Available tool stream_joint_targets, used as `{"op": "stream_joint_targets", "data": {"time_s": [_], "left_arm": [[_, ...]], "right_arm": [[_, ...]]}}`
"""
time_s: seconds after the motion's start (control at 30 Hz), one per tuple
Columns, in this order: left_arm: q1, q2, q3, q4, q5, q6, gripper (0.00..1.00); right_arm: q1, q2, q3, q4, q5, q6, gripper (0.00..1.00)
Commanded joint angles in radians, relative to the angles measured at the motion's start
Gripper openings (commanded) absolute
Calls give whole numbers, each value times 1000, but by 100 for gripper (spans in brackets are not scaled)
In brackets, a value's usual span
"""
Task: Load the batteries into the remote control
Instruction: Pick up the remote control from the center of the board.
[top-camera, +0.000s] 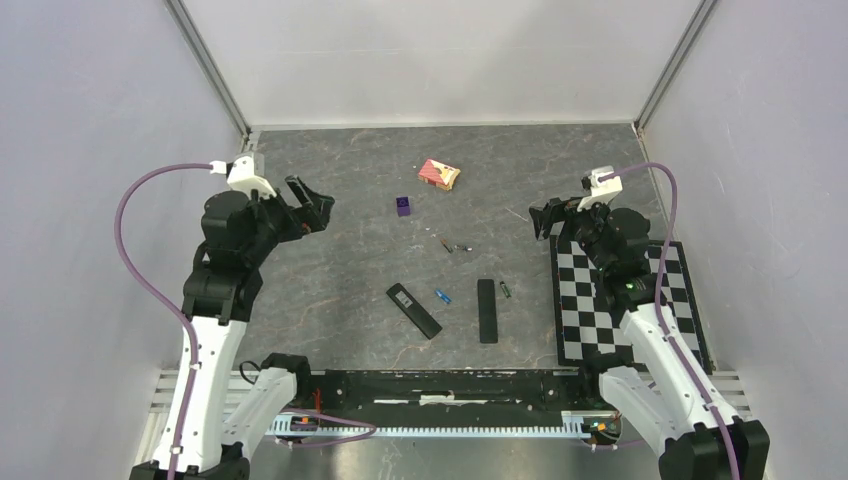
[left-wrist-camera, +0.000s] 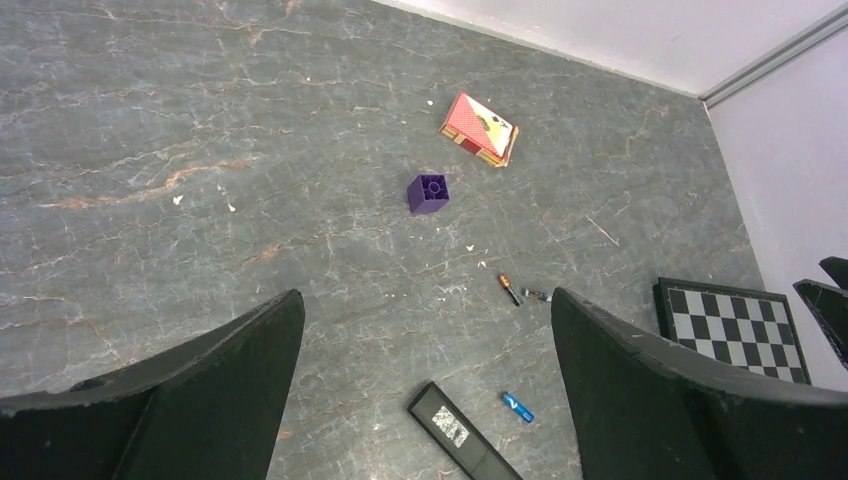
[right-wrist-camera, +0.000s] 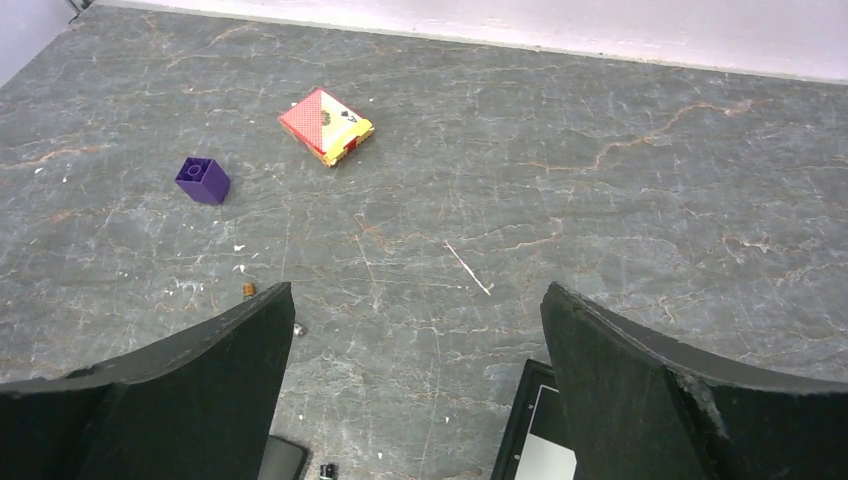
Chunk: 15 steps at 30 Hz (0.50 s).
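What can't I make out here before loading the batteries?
Slim black remote control: left wrist view, bottom edge cuts it off.
Dark green battery: top view, too small to read polarity.
Plain black bar: right wrist view, only a corner shows at the bottom edge.

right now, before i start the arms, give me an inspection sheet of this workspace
surface: grey marbled tabletop, pale specks scattered
job's things: slim flat black remote control with pale grey patch, bright blue battery beside it, dark green battery by a plain black bar; batteries outside the remote
clutter: small purple cube, red-and-white box, tiny dark bits, black-and-white chequered board
grippers: left gripper and right gripper open, empty
cables: purple cable looping off each wrist, clear of objects
surroundings: pale walls, metal corner strips, black-and-white rail along the front edge
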Motion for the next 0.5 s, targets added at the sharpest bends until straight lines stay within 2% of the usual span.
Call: {"op": "stream_joint_targets", "data": {"time_s": [0.0, 0.13, 0.27, 0.37, 0.47], "left_arm": [[1, -23, 35, 11, 41, 28, 100], [2, -48, 6, 43, 116, 35, 100], [2, -81, -50, 126, 253, 4, 100], [1, -86, -115, 253, 464, -74, 100], [-1, -61, -190, 394, 622, -198, 100]], "right_arm": [[2, -18, -4, 11, -42, 10, 98], [2, -14, -4, -3, -90, 13, 98], [6, -4, -25, 13, -176, 43, 98], [32, 9, -57, 49, -220, 93, 98], [118, 26, -93, 79, -204, 121, 98]]}}
